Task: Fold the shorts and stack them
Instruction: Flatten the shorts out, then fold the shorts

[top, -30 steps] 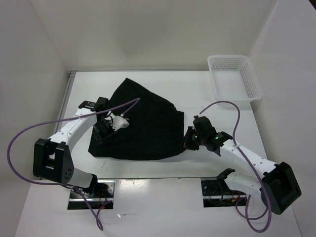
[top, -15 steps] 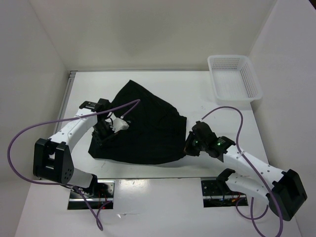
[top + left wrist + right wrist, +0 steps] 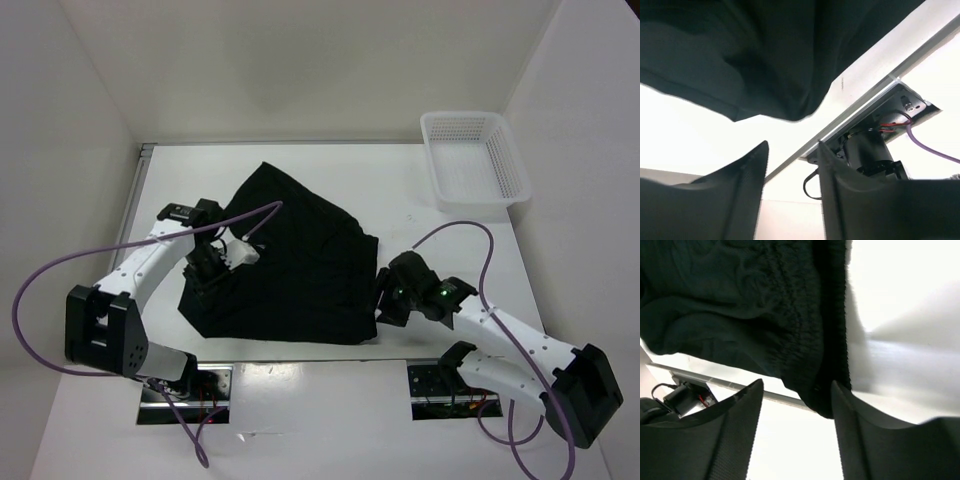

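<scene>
One basket (image 3: 476,158) beyond shorts (image 3: 290,265), overhead only

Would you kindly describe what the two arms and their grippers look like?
Both arms, the left arm and right arm, have white links with black joints and blocky black bases. A purple cable loops along each. The right wrist shows small green lights. The left gripper and right gripper each have two dark, tapered, finely textured fingers.
</scene>
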